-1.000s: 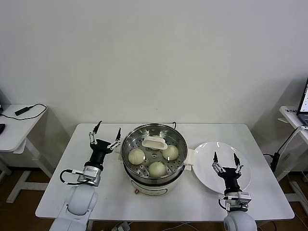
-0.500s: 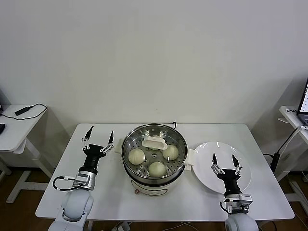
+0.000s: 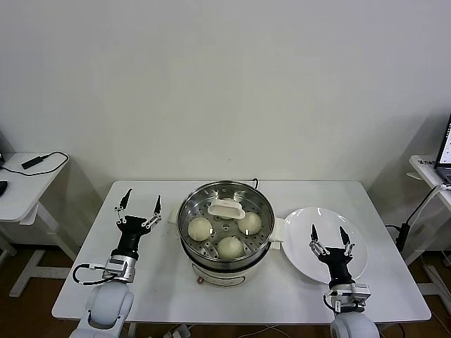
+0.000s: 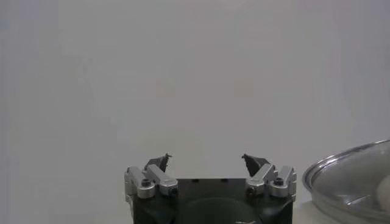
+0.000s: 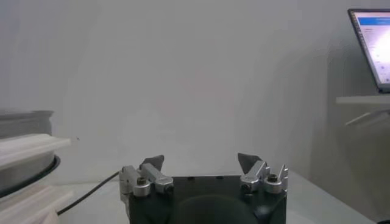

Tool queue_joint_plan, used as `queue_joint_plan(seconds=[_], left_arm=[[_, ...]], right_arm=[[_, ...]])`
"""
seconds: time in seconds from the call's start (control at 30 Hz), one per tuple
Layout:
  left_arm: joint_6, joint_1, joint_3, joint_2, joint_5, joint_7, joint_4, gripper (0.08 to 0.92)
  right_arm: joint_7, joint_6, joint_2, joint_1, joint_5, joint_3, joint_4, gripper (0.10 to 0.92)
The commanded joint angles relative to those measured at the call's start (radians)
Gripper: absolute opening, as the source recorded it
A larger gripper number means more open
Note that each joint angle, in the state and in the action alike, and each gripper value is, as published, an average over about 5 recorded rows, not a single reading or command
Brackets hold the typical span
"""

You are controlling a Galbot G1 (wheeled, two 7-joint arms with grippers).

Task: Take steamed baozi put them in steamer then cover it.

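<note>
The steel steamer [image 3: 189, 243] stands mid-table on its cream base. The glass cover rests on it, its white handle [image 3: 227, 208] toward the back. Three steamed baozi [image 3: 200, 227] [image 3: 249, 222] [image 3: 230, 246] show through the glass on the perforated tray. My left gripper [image 3: 143, 195] is open and empty, pointing forward, a hand's width left of the steamer. In the left wrist view the left gripper [image 4: 207, 158] has the cover's rim [image 4: 353, 167] off to one side. My right gripper [image 3: 328, 229] [image 5: 201, 159] is open and empty over the white plate [image 3: 356, 243].
The plate lies right of the steamer with nothing on it. A side table [image 3: 28, 183] with a black cable stands at far left. A laptop [image 5: 372, 49] on another table sits at far right. Bare tabletop [image 3: 162, 289] lies in front of the steamer.
My left gripper has drawn back to the left, away from the steamer, staying open. The right gripper has hardly moved. Steamer, cover and baozi are unchanged.
</note>
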Motion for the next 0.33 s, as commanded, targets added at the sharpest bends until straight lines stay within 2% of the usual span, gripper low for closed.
queue_joint_plan(seconds=[0.03,0.33], left_arm=[[-0.010,0.007,-0.006,0.001,-0.008,-0.001,0.006,0.823],[-0.009,0.010,-0.007,0.003,-0.006,0.001,0.000,0.823]], right_arm=[[-0.008,0.000,0.001,0.001,0.003,-0.001,-0.001,0.823],[-0.013,0.006,0.004,0.004,-0.001,-0.001,-0.005,0.823]])
